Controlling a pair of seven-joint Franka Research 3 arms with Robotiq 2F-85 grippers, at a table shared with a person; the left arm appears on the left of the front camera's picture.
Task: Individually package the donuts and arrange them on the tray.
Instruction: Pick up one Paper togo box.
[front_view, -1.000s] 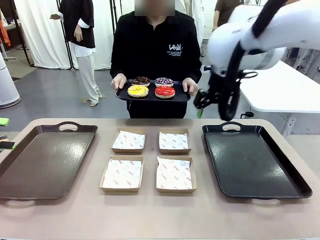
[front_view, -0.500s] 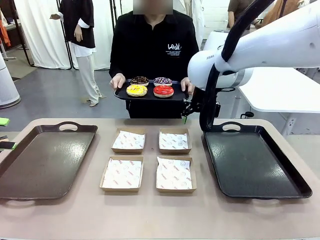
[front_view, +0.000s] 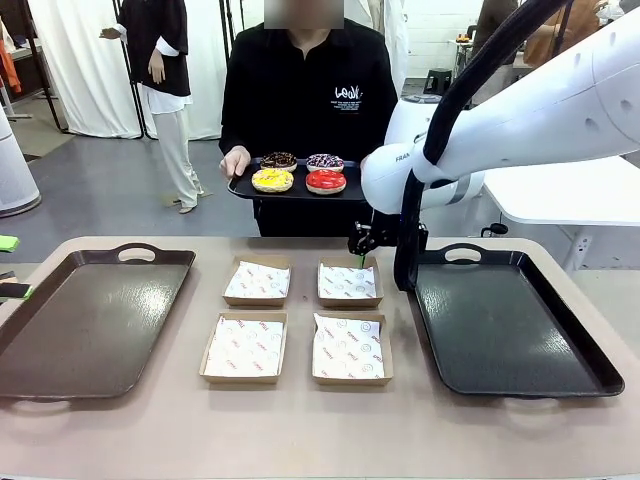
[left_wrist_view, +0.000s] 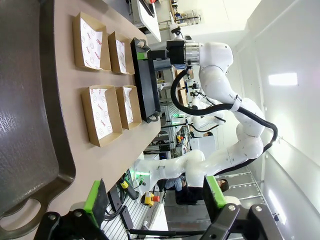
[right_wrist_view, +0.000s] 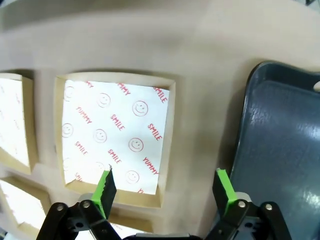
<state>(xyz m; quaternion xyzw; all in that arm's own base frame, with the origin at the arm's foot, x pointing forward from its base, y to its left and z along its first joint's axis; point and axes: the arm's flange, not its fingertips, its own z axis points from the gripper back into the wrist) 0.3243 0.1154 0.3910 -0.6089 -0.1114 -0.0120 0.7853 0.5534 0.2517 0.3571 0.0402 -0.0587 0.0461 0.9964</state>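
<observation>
The right gripper (front_view: 360, 255) has swung from upper right to centre frame, above the upper-right box (front_view: 348, 283) — fingers spread wide, empty, like the left gripper's (left_wrist_view: 156, 192). All 4 donuts (front_view: 298, 172) sit top centre on the person's tray (front_view: 240, 190) — none boxed.

Right claw (front_view: 360, 254) swung down over far-right box (front_view: 349, 283).

Right hand (right_wrist_view: 165, 186) hung wide open over the table (right_wrist_view: 150, 40), a paper-lined box (right_wrist_view: 114, 132) below its fingers and a dark tray (right_wrist_view: 285, 145) to the box's right.
</observation>
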